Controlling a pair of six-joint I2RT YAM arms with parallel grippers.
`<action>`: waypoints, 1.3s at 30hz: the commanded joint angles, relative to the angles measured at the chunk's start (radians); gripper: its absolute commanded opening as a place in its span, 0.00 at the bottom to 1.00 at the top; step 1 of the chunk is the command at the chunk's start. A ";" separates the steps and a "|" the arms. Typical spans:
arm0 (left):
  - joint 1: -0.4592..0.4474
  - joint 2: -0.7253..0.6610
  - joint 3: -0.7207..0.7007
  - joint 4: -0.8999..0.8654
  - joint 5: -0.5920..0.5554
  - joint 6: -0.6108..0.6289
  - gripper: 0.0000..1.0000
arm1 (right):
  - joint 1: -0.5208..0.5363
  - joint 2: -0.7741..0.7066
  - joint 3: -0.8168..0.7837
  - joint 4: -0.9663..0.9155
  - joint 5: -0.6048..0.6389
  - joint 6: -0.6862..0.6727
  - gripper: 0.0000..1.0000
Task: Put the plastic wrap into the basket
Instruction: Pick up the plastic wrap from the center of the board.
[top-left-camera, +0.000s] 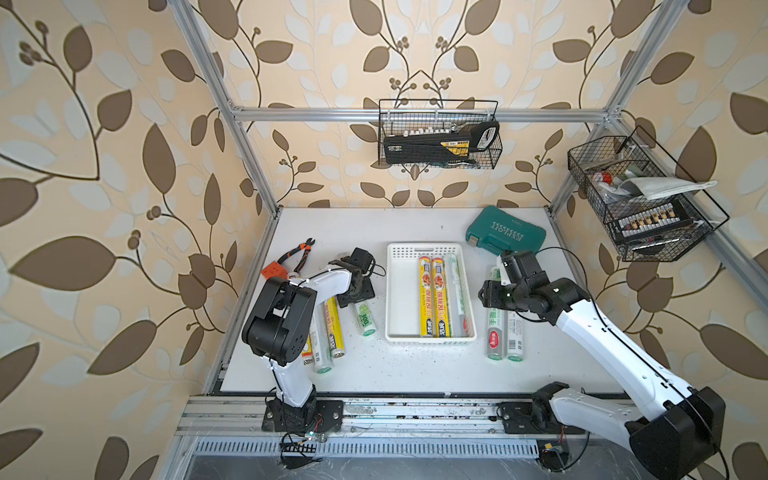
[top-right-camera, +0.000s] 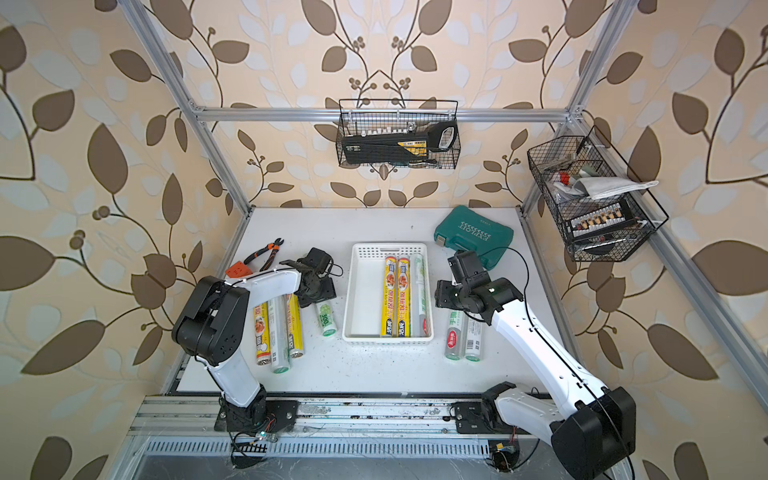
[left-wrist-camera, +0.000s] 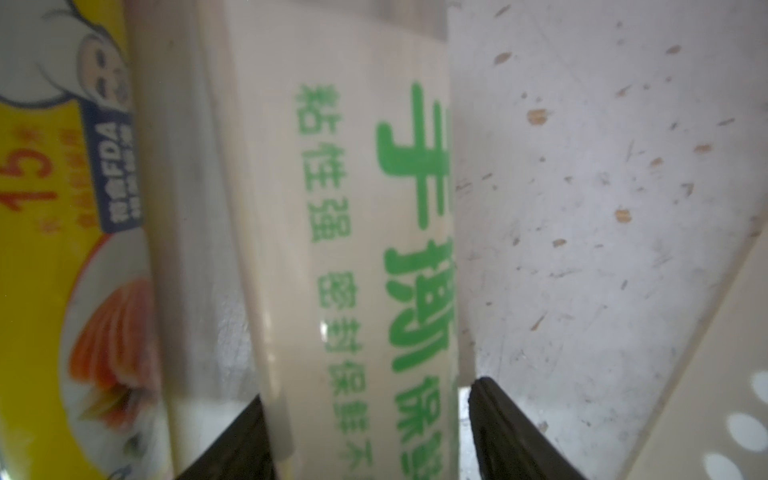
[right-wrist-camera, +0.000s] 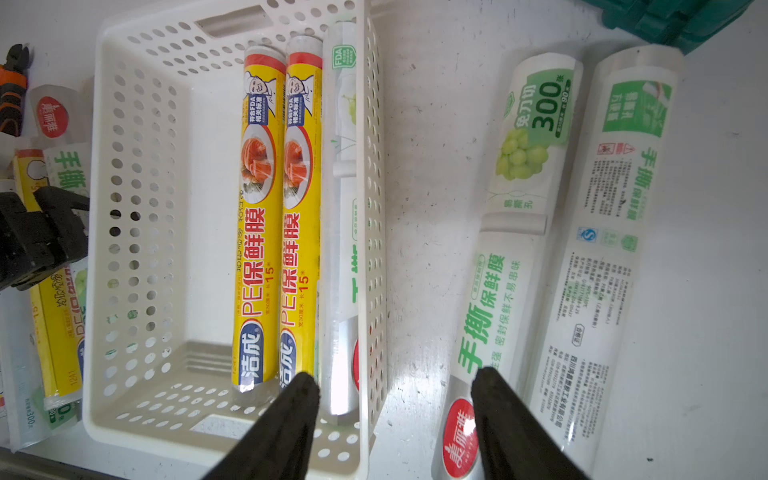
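Note:
The white perforated basket (top-left-camera: 400, 291) (top-right-camera: 360, 291) (right-wrist-camera: 137, 208) holds two yellow plastic wrap rolls (top-left-camera: 432, 297) and a clear one (top-left-camera: 458, 291) along its right side. Left of it lie several rolls. My left gripper (top-left-camera: 353, 289) (left-wrist-camera: 370, 390) is open and straddles the middle of the green-print roll (top-left-camera: 365, 319) (left-wrist-camera: 353, 208). One finger touches it and the other stands a sliver off. A yellow roll (left-wrist-camera: 50, 249) lies beside it. My right gripper (top-left-camera: 489, 296) (right-wrist-camera: 394, 374) hovers open and empty over the basket's right wall. Two white rolls (top-left-camera: 505, 336) (right-wrist-camera: 561, 249) lie beside it.
A teal tool case (top-left-camera: 505, 230) sits at the back right of the table. Pliers (top-left-camera: 297, 253) and an orange block (top-left-camera: 275, 271) lie at the far left. Black wire baskets hang on the back rail (top-left-camera: 440, 137) and the right rail (top-left-camera: 640, 208).

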 joint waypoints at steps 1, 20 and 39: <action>0.013 0.015 0.015 0.011 -0.003 -0.003 0.66 | -0.009 -0.013 -0.023 -0.013 -0.022 -0.008 0.62; -0.057 -0.199 0.193 -0.246 -0.078 0.079 0.36 | -0.048 -0.021 -0.051 0.003 -0.041 0.006 0.64; -0.326 -0.084 0.482 -0.254 -0.029 -0.022 0.35 | -0.101 -0.015 -0.077 0.014 -0.070 0.010 0.64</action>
